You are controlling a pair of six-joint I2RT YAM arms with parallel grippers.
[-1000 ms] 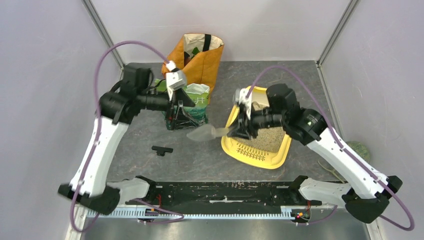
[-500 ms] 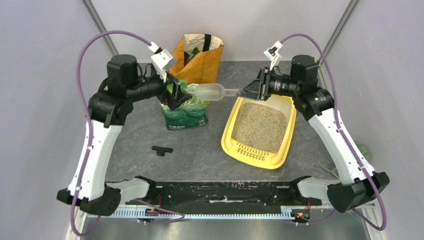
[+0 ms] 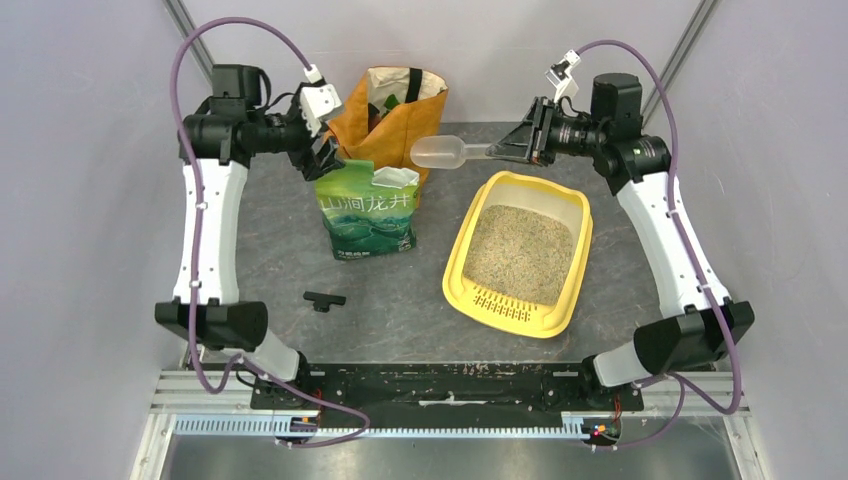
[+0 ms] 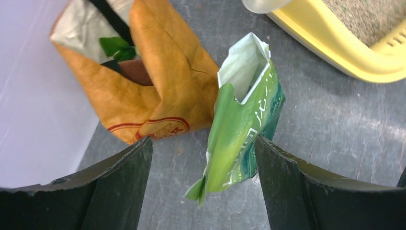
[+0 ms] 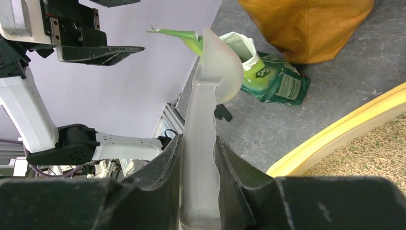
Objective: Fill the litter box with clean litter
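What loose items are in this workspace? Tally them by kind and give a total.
Bags: 2 (orange shopping bag, green litter bag)
Litter box: 1
Clear plastic scoop: 1
Small black T-shaped piece: 1
Total: 5

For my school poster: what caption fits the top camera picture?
Right gripper holds a clear scoop near the litter box; left gripper open near green bag.

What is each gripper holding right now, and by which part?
The right gripper clamps the translucent scoop by its handle; the bowl sticks out free. The left gripper is open and holds nothing.
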